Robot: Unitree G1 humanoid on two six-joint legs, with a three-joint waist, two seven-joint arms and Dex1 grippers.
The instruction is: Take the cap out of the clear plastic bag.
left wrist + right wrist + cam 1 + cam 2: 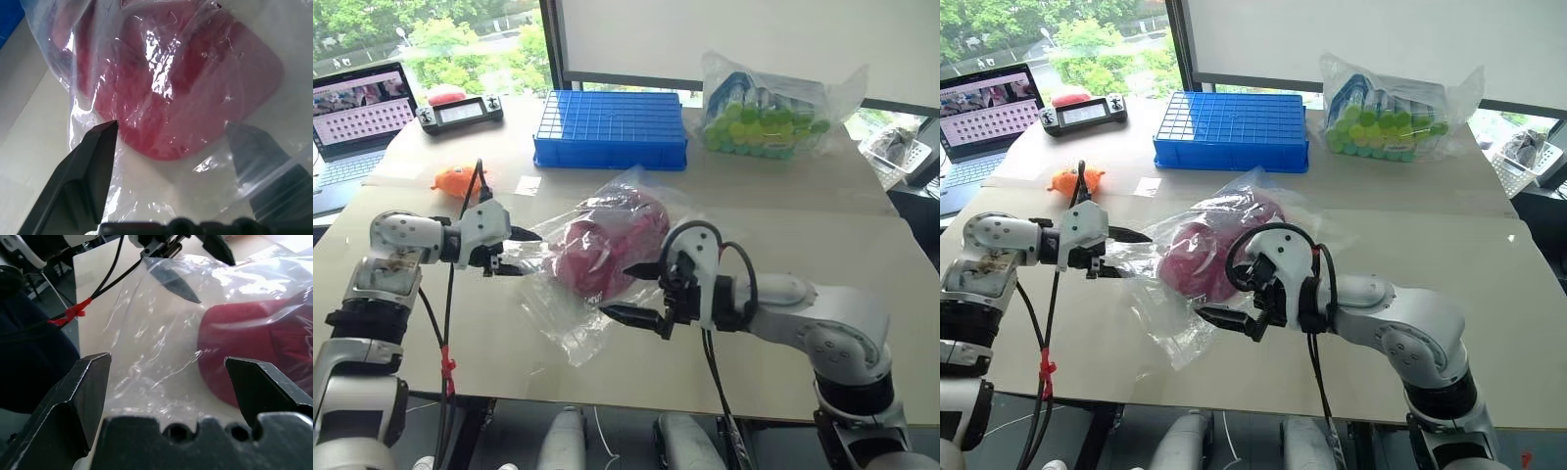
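Left eye view, centre frame: I see the cap (607, 253), dark red, inside the clear plastic bag (570, 328), crinkled and glossy; left gripper (516, 253) has one finger inside the bag's mouth, jaws parted; right gripper (638, 294) spread wide, holding nothing.

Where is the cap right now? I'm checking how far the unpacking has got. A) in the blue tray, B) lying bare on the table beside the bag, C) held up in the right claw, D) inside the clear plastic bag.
D: the cap shows through the wrinkled film of the clear plastic bag, with the left claw and right claw open at either side of it.
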